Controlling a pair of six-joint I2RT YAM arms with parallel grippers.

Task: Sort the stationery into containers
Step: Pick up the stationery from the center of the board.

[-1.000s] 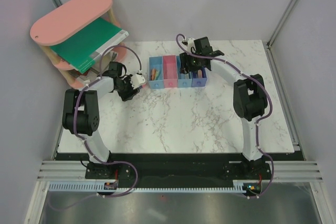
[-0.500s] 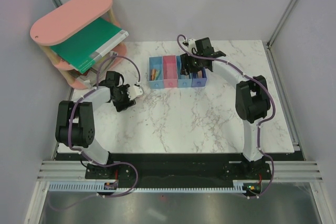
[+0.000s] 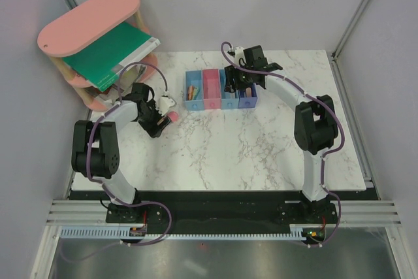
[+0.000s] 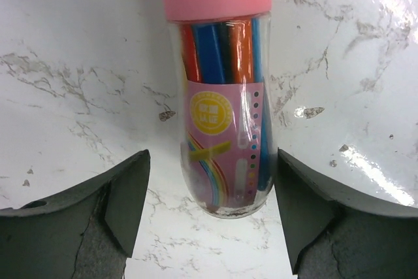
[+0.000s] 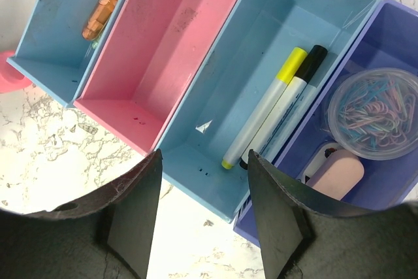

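Presently the left claw [image 4: 210,161] stands open astride a pink-capped tube of coloured sticks [image 4: 222,96]. The tube lies flat on the tabletop [image 4: 78,96], short of the containers and touching neither finger. The placing suits either a grasp or a release. The right claw [image 5: 202,161] hangs open and empty over the row of bins [image 5: 170,44]. Two markers [image 5: 274,115] lie in the third bin, so this claw is probably awaiting work.
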